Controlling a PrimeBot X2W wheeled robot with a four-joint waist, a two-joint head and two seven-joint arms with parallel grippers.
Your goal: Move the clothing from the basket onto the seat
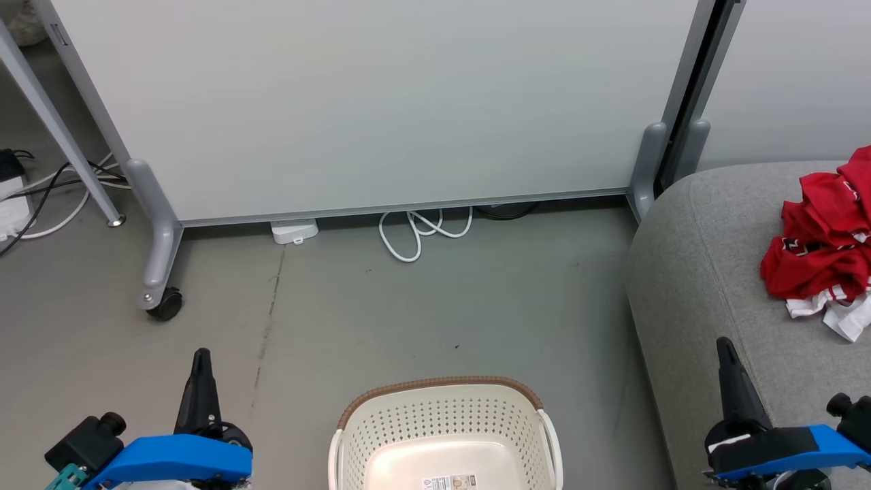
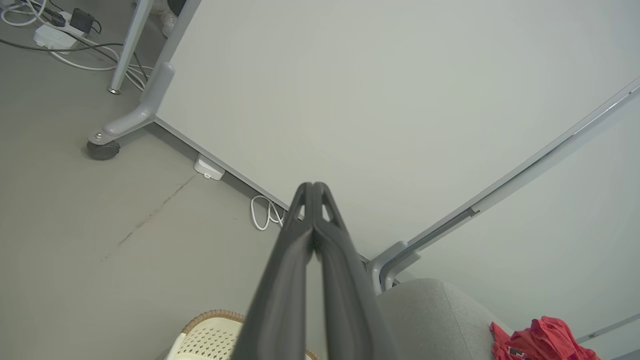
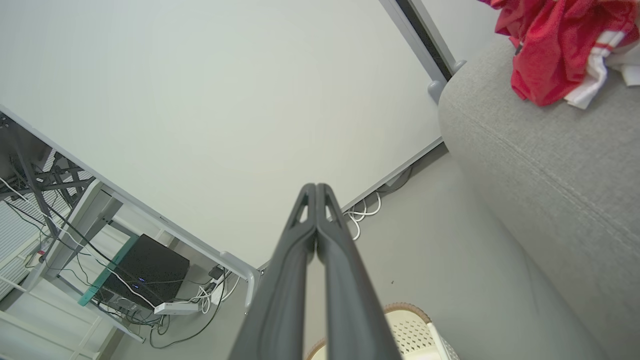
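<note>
The red clothing (image 1: 825, 241) with white trim lies in a crumpled heap on the grey seat (image 1: 708, 286) at the right; it also appears as clothing (image 3: 555, 40) and clothing (image 2: 542, 342). The cream basket (image 1: 446, 435) with its brown rim stands on the floor at the bottom centre, its inside bare with a label sticker. My left gripper (image 1: 201, 355) is shut at the lower left, left of the basket, holding nothing. Over the seat's front edge, my right gripper (image 1: 722, 344) is shut and holds nothing.
A wheeled white partition (image 1: 381, 102) stands behind the basket, with a caster (image 1: 165, 303) and white cables (image 1: 422, 231) at its foot. More cables and a power strip (image 1: 13, 204) lie at the far left. Grey floor (image 1: 408, 313) stretches between partition and basket.
</note>
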